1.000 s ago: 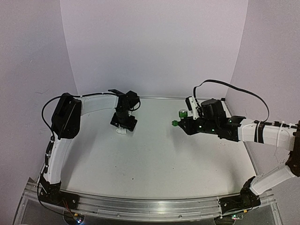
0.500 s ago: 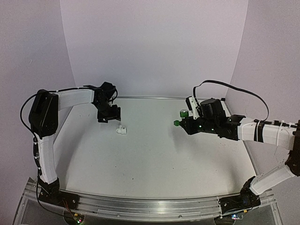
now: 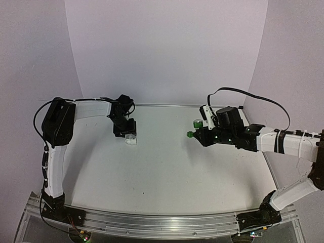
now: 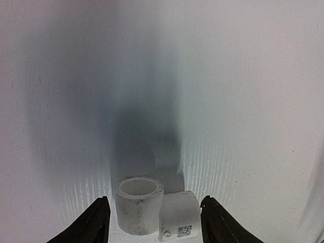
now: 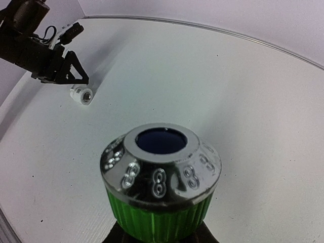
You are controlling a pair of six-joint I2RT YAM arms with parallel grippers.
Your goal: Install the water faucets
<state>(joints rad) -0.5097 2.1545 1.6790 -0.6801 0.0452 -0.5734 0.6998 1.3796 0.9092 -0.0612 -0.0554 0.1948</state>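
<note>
pale lilac walls curve behind the white desk [image 3: 167,172]. left claw [image 3: 126,133] sits low at the far left of the desk, its jaws partly apart on either side of the white pipe fitting [image 4: 152,207], which lies on the desk with a gap at each side, not gripped. right claw [image 3: 194,133] is clamped on the green tap [image 5: 159,177], held above the desk at the far right.
</note>
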